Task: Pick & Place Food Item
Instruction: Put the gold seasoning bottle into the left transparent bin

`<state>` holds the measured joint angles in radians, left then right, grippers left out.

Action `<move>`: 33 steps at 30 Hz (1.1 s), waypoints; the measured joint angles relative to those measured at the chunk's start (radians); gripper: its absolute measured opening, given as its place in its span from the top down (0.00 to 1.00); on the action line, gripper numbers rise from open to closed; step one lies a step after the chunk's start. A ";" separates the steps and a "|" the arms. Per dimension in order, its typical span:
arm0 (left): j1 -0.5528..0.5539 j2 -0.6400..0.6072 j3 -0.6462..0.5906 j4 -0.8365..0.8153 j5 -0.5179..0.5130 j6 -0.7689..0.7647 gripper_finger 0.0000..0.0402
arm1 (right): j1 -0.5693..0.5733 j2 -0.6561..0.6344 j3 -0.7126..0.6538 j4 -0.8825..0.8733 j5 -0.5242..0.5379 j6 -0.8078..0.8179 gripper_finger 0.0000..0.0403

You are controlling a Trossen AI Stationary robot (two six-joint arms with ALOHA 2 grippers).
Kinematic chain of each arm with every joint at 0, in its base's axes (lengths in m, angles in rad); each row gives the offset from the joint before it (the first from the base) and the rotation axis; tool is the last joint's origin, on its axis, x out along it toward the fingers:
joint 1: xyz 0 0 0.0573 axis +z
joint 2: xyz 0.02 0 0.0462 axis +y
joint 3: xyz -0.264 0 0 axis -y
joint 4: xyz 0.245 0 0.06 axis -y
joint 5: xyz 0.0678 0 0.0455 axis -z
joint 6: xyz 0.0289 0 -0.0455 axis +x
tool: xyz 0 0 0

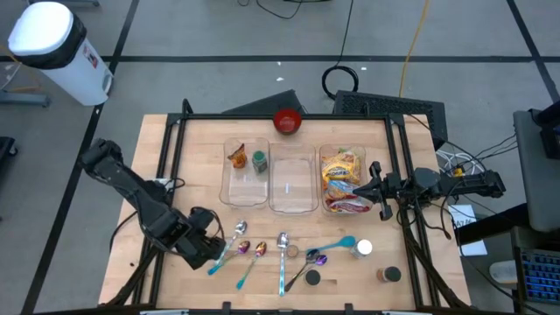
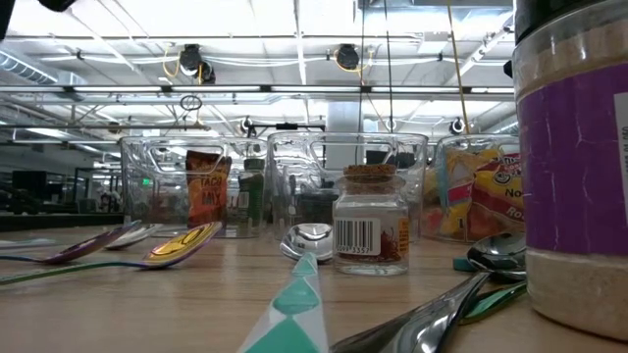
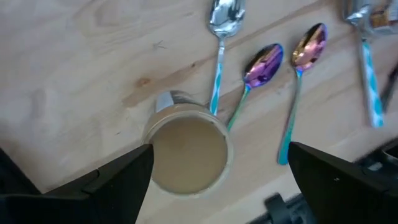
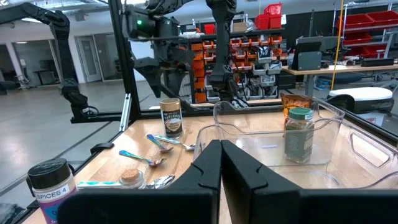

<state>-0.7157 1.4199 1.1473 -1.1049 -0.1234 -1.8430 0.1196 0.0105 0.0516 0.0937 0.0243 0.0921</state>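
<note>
A small jar with a tan lid (image 3: pixel 189 152) stands upright on its base on the wooden table, near the left front. My left gripper (image 3: pixel 221 165) hangs over it, open, one finger on each side of the lid and clear of it. In the high view the left gripper (image 1: pixel 213 251) hides the jar. The right wrist view shows the jar (image 4: pixel 171 116) below the left gripper (image 4: pixel 166 84). My right gripper (image 1: pixel 378 188) is shut and empty, level beside the right clear container (image 1: pixel 343 150) of snack bags.
Three clear containers stand in a row. The left one (image 1: pixel 229 194) holds an orange packet (image 1: pixel 236 157) and a green-lidded jar (image 1: pixel 260 161). The middle one (image 1: pixel 293 179) is bare. Several spoons (image 1: pixel 260 254) and small jars (image 1: pixel 364 248) lie along the front. A red bowl (image 1: pixel 287 121) sits at the back.
</note>
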 joint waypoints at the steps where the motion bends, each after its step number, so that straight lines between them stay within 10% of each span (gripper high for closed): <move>1: -0.001 0.011 0.000 0.000 0.001 0.000 0.06 | 0.000 0.000 0.000 0.000 0.000 0.000 1.00; 33: 0.002 0.001 0.010 -0.110 0.013 0.011 0.06 | 0.000 0.000 0.000 0.000 0.000 0.000 1.00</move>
<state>-0.7139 1.4208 1.1576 -1.2147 -0.1099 -1.8319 0.1196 0.0103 0.0515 0.0939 0.0244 0.0921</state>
